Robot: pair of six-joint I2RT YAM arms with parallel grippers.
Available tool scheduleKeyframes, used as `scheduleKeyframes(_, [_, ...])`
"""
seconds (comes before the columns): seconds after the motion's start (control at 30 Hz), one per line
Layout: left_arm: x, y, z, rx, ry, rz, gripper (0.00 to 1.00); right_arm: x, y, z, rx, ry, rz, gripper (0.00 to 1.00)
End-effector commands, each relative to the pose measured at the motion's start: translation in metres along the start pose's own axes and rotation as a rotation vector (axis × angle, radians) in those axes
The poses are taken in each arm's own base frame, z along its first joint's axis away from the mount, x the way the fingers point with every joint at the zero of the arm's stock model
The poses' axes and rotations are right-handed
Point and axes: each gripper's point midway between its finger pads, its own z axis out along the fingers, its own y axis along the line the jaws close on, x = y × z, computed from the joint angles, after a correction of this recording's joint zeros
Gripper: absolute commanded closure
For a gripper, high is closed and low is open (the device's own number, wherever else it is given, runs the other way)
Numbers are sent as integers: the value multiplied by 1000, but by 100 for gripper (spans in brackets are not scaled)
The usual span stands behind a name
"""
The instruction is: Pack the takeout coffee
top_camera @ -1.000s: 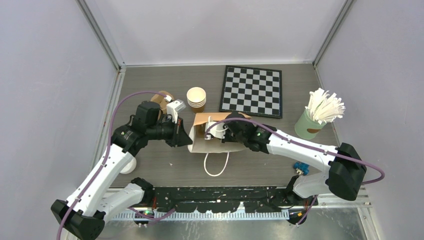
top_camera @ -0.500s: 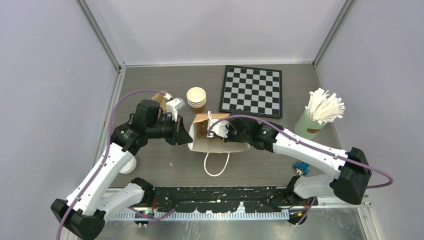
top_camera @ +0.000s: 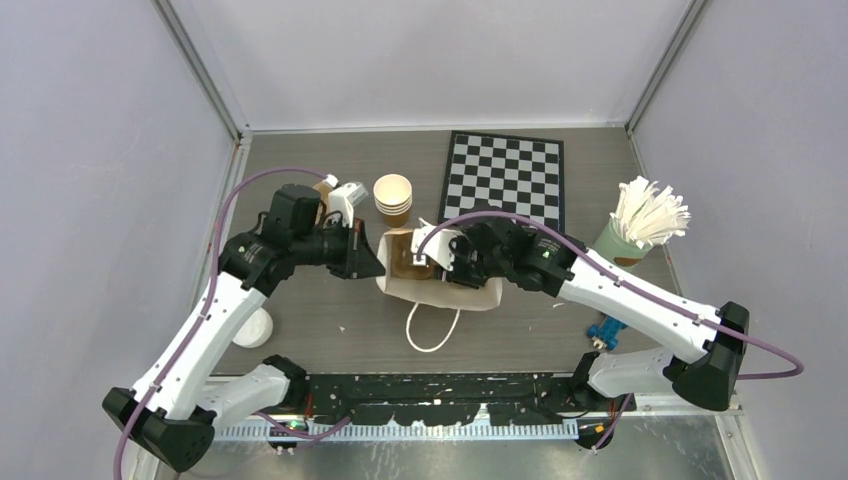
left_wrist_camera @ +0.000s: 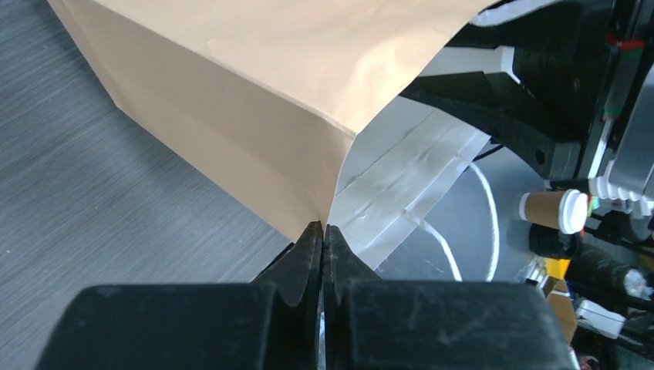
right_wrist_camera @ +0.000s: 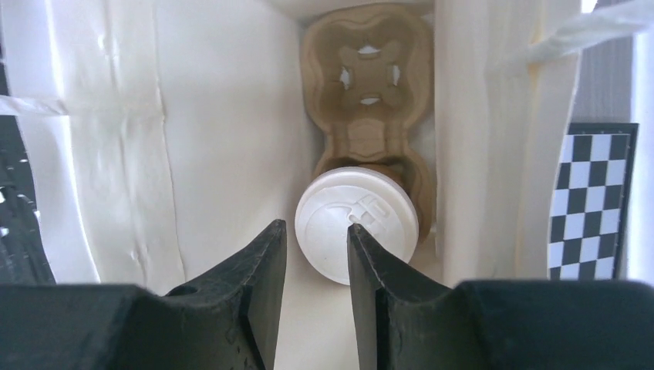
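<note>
1. The coffee [right_wrist_camera: 357,223] sat lid-up in one cell of the tray [right_wrist_camera: 369,131] at the bottom of the bag [top_camera: 440,290]. Packing looked nearly done.
2. The right claw [right_wrist_camera: 315,240] hung in the bag's mouth, jaws narrowly parted and gripping nothing. The lid lay just beneath its tips, toward 1 o'clock of the gap.
3. The left claw [left_wrist_camera: 322,235] was pinched shut on the bag's rim, at 9 o'clock of the mouth.
4. Seemingly left to do: lift the right claw clear and release the rim.
</note>
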Motion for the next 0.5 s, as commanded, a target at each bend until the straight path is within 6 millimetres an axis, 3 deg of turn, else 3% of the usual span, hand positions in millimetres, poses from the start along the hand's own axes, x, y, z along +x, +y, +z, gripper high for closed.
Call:
scheduleKeyframes(0.0, [-12, -14, -10, 8, -6, -61, 100, -33, 3, -30, -37, -101, 42, 60])
scheduleKeyframes(0.2, [-12, -16, -8, -1, 19, -139, 100, -74, -19, -47, 26, -204, 150, 58])
scheduleKeyframes(0.47, [-18, -16, -5, -26, 45, -209, 100, -70, -6, -39, -36, -191, 183, 57])
